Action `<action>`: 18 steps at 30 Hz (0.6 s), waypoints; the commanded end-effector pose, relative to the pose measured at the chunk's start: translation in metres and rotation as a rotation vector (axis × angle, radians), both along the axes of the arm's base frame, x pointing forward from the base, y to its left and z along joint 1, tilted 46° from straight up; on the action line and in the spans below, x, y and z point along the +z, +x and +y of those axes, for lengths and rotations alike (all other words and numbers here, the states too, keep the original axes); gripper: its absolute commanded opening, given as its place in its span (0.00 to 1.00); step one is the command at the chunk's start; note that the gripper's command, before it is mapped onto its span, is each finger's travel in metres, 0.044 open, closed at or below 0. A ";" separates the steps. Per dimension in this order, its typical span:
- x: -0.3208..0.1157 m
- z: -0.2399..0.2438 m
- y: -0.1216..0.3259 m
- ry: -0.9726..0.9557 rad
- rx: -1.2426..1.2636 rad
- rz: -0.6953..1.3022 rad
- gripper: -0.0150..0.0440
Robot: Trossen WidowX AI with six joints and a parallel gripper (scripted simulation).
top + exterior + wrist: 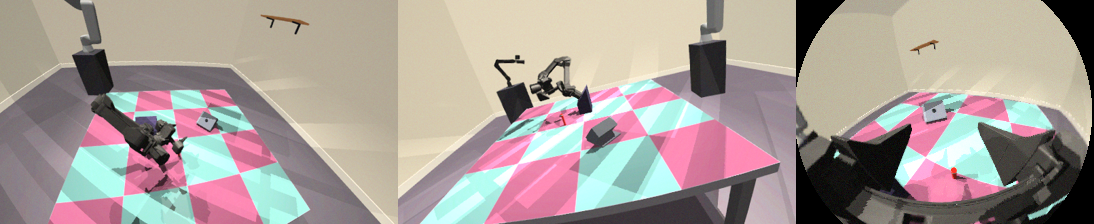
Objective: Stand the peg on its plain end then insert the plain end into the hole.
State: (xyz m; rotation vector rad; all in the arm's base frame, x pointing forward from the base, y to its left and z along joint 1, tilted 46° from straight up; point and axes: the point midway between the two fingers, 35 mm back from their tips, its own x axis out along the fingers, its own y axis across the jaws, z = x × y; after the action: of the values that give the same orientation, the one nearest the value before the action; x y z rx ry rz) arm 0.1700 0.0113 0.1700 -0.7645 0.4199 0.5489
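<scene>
The red peg (179, 155) (564, 120) (954, 173) stands upright on the table, its pale band near the top in the exterior view. It is mostly hidden by the arm in the top view. My gripper (181, 132) (945, 126) is wide open with nothing between its fingers, raised above and clear of the peg. In the wrist view the peg shows low between the two fingers. The grey sloped panel (202, 123) (601, 134) (939, 116) stands farther out on the table. Its single dark hole (206, 120) (934, 110) shows in its face; the exterior camera sees the panel from behind.
A dark purple wedge-shaped block (146, 119) (585, 103) stands beside the arm, close to its links. The checkered table (207, 203) (615, 207) carries the peg, the panel and the block. A wooden shelf (284, 20) (925, 45) is on the far wall.
</scene>
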 end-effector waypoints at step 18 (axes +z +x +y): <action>-0.053 -0.018 -0.006 -0.029 -0.283 0.610 1.00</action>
State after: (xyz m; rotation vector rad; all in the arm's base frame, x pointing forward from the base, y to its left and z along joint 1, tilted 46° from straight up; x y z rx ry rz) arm 0.1652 -0.0029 0.1223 -0.5483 0.9881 0.5288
